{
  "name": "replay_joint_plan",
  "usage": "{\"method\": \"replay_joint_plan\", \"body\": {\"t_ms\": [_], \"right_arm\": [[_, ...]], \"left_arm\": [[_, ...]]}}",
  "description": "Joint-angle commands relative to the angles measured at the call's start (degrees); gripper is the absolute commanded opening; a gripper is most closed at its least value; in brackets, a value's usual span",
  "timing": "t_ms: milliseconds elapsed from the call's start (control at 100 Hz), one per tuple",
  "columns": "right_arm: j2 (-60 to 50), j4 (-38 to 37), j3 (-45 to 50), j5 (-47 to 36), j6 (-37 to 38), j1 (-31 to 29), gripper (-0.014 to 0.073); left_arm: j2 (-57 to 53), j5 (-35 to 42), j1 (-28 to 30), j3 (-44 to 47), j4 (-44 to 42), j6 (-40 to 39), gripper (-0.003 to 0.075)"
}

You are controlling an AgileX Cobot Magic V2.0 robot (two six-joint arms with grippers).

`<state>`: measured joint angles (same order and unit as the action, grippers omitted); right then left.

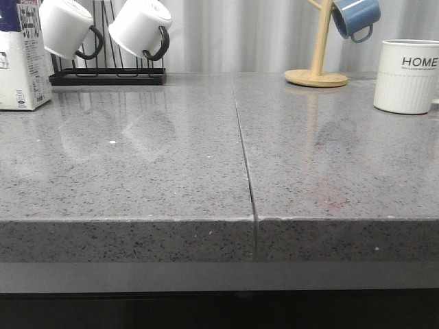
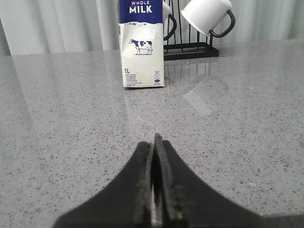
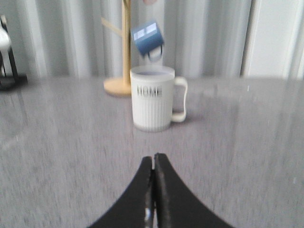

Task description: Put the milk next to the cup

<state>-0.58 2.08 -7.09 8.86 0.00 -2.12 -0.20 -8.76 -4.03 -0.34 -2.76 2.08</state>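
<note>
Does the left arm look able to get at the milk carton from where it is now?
Probably yes. In the left wrist view the milk stands upright straight ahead of the left gripper, with only bare countertop between. The gripper is shut and must open first.

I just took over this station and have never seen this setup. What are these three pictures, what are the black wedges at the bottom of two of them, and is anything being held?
It is a two-armed robot at a grey stone counter. One picture looks forward over the counter; the other two come from cameras on each wrist. The black wedges are the left gripper and right gripper, both closed and holding nothing. The left wrist camera faces the milk, standing at the far left beside a black rack of white mugs. The right wrist camera faces the cup, marked HOME, at the far right near a wooden mug tree holding a blue mug.
</note>
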Motion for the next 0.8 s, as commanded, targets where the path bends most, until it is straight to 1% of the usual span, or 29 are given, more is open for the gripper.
{"method": "replay_joint_plan", "body": {"t_ms": [0,100,310,390,460,610,660,710,790], "right_arm": [[0.14,0.01,-5.62,-1.75,-0.52,-0.11,-0.0066],[2.26,0.01,-8.46,1.05,-0.52,-0.11,-0.0066],[7.62,0.01,-9.13,0.34,-0.49,-0.11,-0.0066],[10.21,0.07,-9.13,1.30,-0.42,-0.11,-0.0049],[13.16,0.44,-9.13,1.44,0.00,-0.11,0.0012],[20.55,0.49,-9.13,-2.98,0.00,-0.11,0.0234],[23.15,0.49,-9.13,-5.15,0.00,-0.11,0.0285],[25.84,0.49,-9.13,-7.57,0.00,-0.11,0.0313],[30.49,0.49,-9.13,-12.63,0.00,-0.11,0.0311]], "left_arm": [[-1.72,4.20,0.11,2.63,0.02,-0.20,-0.0020],[-1.72,4.20,0.11,2.63,0.02,-0.20,-0.0020],[-1.72,4.20,0.11,2.63,0.02,-0.20,-0.0020],[-1.72,4.20,0.11,2.63,0.02,-0.20,-0.0020],[-1.72,4.20,0.11,2.63,0.02,-0.20,-0.0020],[-1.72,4.20,0.11,2.63,0.02,-0.20,-0.0020],[-1.72,4.20,0.11,2.63,0.02,-0.20,-0.0020],[-1.72,4.20,0.11,2.63,0.02,-0.20,-0.0020],[-1.72,4.20,0.11,2.63,0.02,-0.20,-0.0020]]}}
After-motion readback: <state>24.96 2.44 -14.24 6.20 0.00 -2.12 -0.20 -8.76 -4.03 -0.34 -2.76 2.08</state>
